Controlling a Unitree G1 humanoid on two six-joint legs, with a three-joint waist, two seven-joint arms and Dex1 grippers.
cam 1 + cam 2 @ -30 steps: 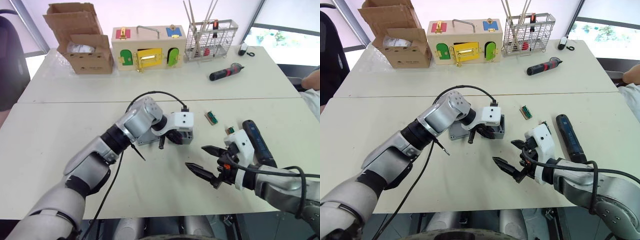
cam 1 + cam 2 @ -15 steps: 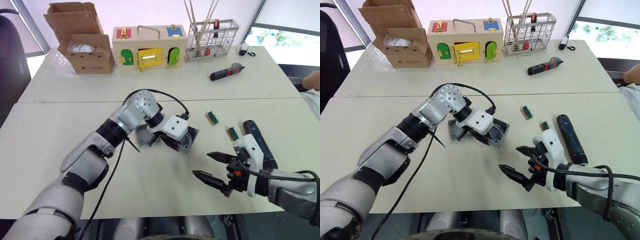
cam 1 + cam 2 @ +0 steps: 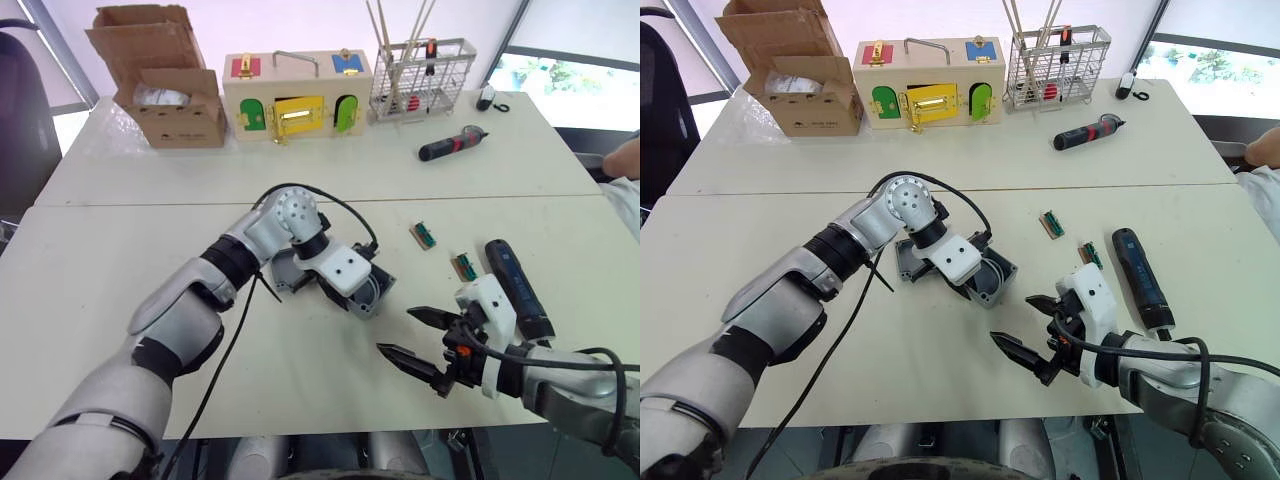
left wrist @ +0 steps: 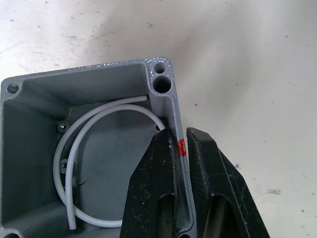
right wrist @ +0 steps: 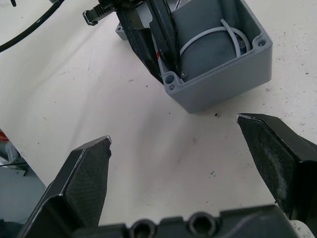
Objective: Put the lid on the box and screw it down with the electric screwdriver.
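The box (image 4: 106, 166) is a small grey open enclosure with a white wire coiled inside. It sits tilted near the table's middle, and my left gripper (image 4: 179, 133) is shut on its side wall at the red mark. Just left of the box, partly under my left wrist, the flat grey lid (image 3: 907, 262) lies on the table. My right gripper (image 3: 397, 332) hovers open a short way in front of the box (image 5: 218, 54), holding nothing. To the right of that gripper lies the dark blue electric screwdriver (image 3: 518, 290).
Two small green connectors (image 3: 424, 236) lie between the box and the screwdriver. At the back stand a cardboard box (image 3: 165, 75), a wooden box with coloured doors (image 3: 297, 95) and a wire basket (image 3: 420, 75). A red-and-black screwdriver (image 3: 452, 145) lies back right.
My left gripper has turned and carried the box nearer and to the right, uncovering the lid left of it. My right gripper has shifted slightly and stays open.
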